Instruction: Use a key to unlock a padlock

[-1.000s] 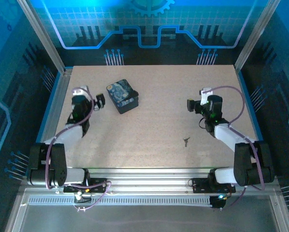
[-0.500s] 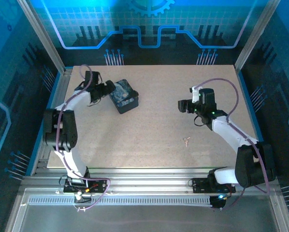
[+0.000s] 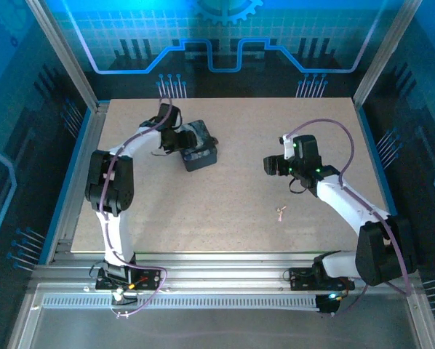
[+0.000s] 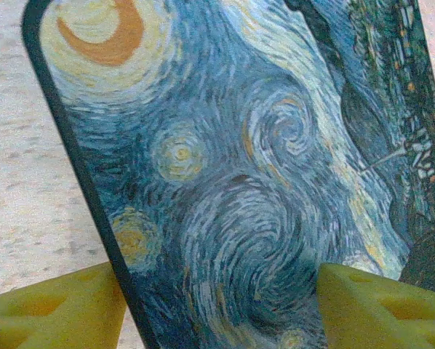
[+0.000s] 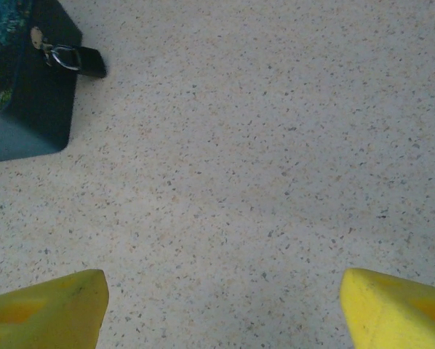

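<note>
Padlock (image 5: 78,60) sticks straight out from tin's (image 5: 25,109) side.

The padlock (image 5: 76,59) is hung on one side of the tin (image 3: 201,150) (body laid on the table (image 3: 239,123)); the key (image 3: 280,212) is found well right of and before the tin.

I work in a robotics lab cell, not a home or shop. My speckled counter (image 3: 232,189) sits inside a frame of aluminium rails (image 3: 225,263) and slanted metal posts (image 3: 60,51). Around it stand blue-lit wall panels (image 3: 312,29) printed with circuit lines and a gear. My two arm bases (image 3: 126,278) are bolted to the near rail.
</note>
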Controlling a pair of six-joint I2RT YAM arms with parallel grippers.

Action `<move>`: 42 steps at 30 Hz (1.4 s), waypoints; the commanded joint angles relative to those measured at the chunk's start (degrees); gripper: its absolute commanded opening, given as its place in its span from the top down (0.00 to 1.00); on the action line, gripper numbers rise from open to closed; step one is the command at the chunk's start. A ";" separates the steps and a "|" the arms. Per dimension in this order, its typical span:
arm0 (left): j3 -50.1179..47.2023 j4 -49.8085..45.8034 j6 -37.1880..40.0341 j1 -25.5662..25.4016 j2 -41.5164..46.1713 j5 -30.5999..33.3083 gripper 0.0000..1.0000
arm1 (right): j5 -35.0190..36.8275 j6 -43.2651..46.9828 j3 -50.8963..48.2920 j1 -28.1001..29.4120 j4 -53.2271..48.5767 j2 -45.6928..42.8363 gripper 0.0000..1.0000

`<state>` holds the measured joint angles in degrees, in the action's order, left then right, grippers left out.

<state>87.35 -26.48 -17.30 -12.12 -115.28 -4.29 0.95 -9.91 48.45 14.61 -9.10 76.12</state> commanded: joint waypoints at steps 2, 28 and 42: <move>1.41 -7.67 13.92 -5.31 -2.22 -7.43 0.35 | -2.77 -1.93 1.64 0.46 -1.04 1.34 0.17; -11.24 -3.06 -6.30 0.30 17.32 -5.28 0.23 | -14.50 -24.85 8.19 19.15 13.68 22.90 0.45; -16.91 -6.64 -9.91 0.31 23.33 1.69 0.21 | -16.99 -22.70 14.12 19.67 2.15 19.67 0.33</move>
<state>70.96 -31.48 -26.94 -11.90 -95.83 -5.26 -15.97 -34.68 63.90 36.58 -0.16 101.38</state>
